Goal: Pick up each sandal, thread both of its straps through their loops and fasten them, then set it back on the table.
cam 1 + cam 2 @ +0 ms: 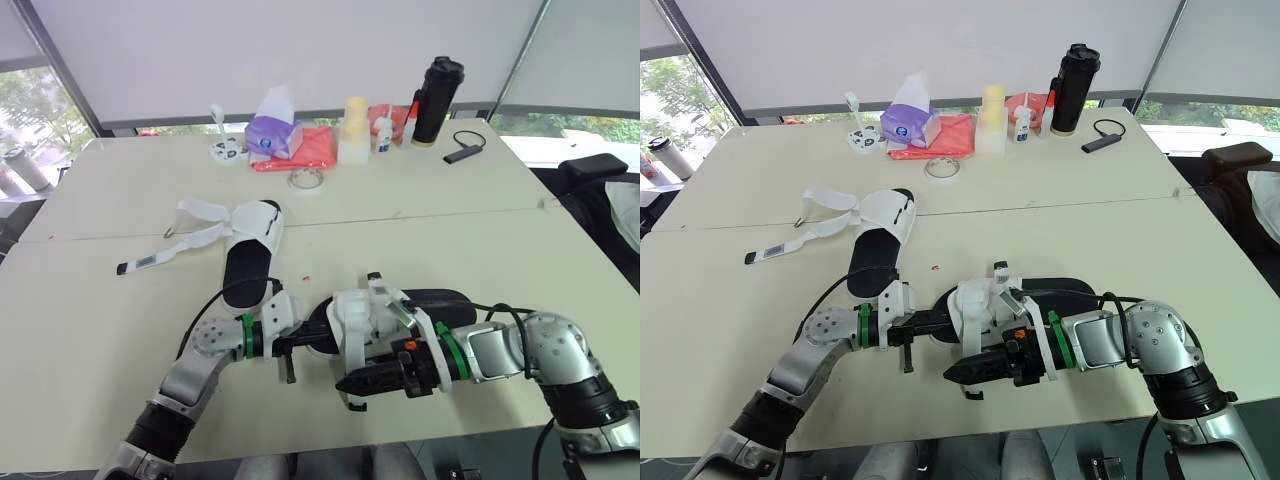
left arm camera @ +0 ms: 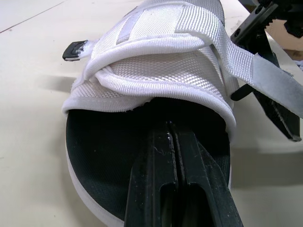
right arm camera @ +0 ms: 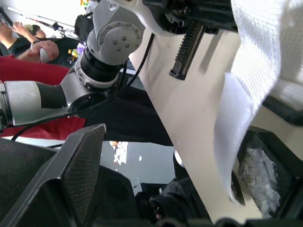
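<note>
One sandal (image 1: 250,262) lies unfastened left of the table's (image 1: 450,230) middle; near the front edge the left gripper (image 1: 303,343), jaws pressed together, noses into the second sandal (image 1: 362,312) at its open end; the right gripper (image 1: 352,383) gapes around its loose strap (image 3: 232,156), gripping nothing; threading looks in hand; next, pinch that strap toward its loop.

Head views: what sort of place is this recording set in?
Most likely an office or meeting room: pale tables pushed together, big windows with roller blinds behind them, and what looks like a black chair at the robot's right.
</note>
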Controlling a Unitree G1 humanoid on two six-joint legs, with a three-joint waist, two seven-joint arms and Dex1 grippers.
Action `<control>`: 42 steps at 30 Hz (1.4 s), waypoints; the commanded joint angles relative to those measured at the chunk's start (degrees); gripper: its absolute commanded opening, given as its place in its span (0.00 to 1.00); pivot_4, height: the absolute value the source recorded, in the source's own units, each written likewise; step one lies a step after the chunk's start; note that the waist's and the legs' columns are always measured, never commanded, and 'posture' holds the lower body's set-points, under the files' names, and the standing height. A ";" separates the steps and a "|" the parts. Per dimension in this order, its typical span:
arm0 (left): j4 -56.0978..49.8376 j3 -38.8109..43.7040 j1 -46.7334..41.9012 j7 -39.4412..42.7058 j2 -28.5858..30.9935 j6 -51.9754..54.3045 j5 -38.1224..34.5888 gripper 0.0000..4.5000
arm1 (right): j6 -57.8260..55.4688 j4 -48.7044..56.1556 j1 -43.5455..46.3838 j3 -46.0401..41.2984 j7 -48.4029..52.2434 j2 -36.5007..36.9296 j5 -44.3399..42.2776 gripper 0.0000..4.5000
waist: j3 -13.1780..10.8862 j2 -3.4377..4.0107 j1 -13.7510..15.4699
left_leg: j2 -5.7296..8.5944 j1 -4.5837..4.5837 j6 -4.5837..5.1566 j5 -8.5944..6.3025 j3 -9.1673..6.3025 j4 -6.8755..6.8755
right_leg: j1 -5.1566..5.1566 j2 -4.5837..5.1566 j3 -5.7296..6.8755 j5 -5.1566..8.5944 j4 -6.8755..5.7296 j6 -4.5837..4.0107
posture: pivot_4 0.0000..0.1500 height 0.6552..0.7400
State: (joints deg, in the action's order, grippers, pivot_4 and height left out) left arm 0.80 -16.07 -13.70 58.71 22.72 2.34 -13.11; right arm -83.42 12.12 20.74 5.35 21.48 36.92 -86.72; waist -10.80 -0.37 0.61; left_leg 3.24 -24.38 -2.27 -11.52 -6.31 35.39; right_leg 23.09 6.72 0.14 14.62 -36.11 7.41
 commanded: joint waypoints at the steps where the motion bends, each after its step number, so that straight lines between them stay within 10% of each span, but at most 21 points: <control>1: -1.34 0.05 1.10 0.17 0.84 0.85 -0.02 0.00 | 0.39 0.64 -0.07 -0.21 -0.56 -0.90 -0.29 0.59 | 0.00 0.00 -0.03 | 0.00 0.00 0.00 0.00 0.00 0.00 | 0.00 0.00 0.00 0.00 0.00 0.00 | 1.00 1.00; 6: -1.83 0.08 1.45 0.15 1.18 1.14 -0.08 0.00 | 0.22 1.08 -0.21 -0.44 -0.77 -1.22 0.13 0.00 | 0.00 0.00 -0.03 | 0.00 0.00 0.00 0.00 -0.01 -0.01 | 0.01 -0.01 0.00 0.00 0.00 0.00 | 1.00 1.00; 16: -1.34 -0.13 1.16 0.25 1.05 0.75 0.08 0.00 | 0.21 9.83 8.61 -2.81 6.01 7.78 -1.07 0.00 | 0.00 0.01 -0.11 | -0.01 0.00 0.00 0.00 0.02 -0.02 | 0.03 0.00 0.00 0.04 0.00 -0.07 | 1.00 1.00; 42: -2.99 0.31 2.91 -2.62 0.61 0.79 0.54 0.00 | 13.60 -12.48 32.13 19.83 47.95 5.92 40.77 0.00 | -0.01 0.00 -0.24 | 0.03 -0.03 -0.02 -0.01 0.01 -0.14 | 0.17 -0.02 0.03 -0.09 -0.01 0.12 | 1.00 1.00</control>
State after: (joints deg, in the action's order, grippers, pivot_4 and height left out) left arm -1.47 -16.02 -11.66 56.16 22.66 2.91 -13.03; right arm -69.81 -1.49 51.94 25.72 67.86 43.26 -46.22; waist -10.81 -0.37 0.37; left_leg 3.27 -24.40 -2.28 -11.53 -6.30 35.25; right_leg 23.26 6.69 0.17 14.53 -36.12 7.53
